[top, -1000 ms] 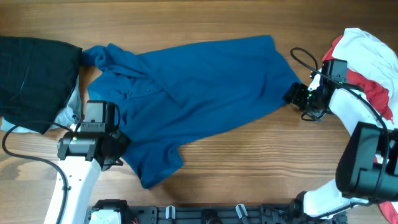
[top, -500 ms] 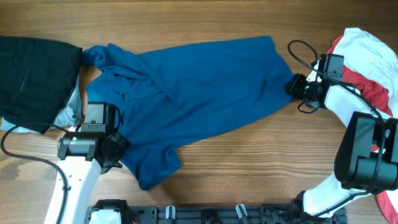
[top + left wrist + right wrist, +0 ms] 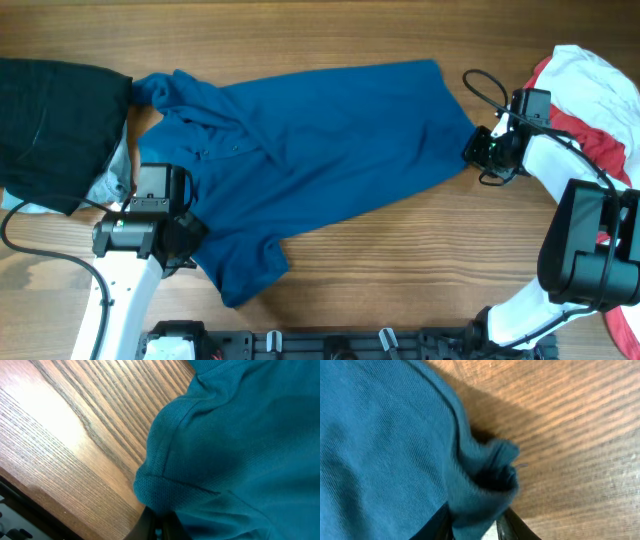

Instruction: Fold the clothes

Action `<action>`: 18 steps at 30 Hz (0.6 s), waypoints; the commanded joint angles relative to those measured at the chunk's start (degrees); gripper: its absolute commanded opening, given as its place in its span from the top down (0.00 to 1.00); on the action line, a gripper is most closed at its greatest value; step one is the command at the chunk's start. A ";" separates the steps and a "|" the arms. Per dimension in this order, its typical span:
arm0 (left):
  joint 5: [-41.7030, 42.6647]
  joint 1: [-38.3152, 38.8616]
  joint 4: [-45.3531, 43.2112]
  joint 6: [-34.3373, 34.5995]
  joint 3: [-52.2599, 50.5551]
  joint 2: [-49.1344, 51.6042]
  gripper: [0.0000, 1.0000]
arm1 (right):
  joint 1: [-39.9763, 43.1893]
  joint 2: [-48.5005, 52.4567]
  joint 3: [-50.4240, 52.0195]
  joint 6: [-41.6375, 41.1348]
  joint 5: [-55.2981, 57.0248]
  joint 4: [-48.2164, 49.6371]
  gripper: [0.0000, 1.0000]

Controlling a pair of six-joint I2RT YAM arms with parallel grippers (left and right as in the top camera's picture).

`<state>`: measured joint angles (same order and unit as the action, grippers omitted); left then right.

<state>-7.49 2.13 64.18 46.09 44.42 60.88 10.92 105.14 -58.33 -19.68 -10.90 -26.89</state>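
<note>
Shirt (image 3: 330, 140) pinched, left hand (image 3: 192, 234), right hand (image 3: 473, 151)

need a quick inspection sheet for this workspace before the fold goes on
surface: wooden table, bare grain around the cloth.
job's things: deep-blue short-sleeved polo shirt, spread flat but rumpled, collar toward the left, unfolded.
clutter: black garment over a pale-blue one at the left edge; red-and-white top at the right edge.
grippers: left gripper shut on the shirt's sleeve; right gripper pinching its bunched hem corner.
cables: black cable looped beside the right gripper; another by the left arm.
surroundings: black rail along the near edge.
</note>
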 commanded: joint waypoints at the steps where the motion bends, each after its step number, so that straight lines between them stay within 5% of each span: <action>1: -1.57 -0.44 -0.13 -0.90 0.59 -0.35 0.96 | -0.46 2.64 2.56 0.02 0.72 -3.96 0.96; 9: 1.20 -0.44 -1.11 -0.90 0.61 -0.35 0.96 | -0.46 -3.19 1.55 0.09 0.74 -8.83 0.96; 18: 4.74 -0.44 5.27 -11.19 18.99 -0.35 0.96 | -0.35 -32.92 -11.13 1.92 1.03 -28.37 0.96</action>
<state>-3.62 2.11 65.60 40.80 53.21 60.88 10.90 81.87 -62.96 -19.44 -11.11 -51.37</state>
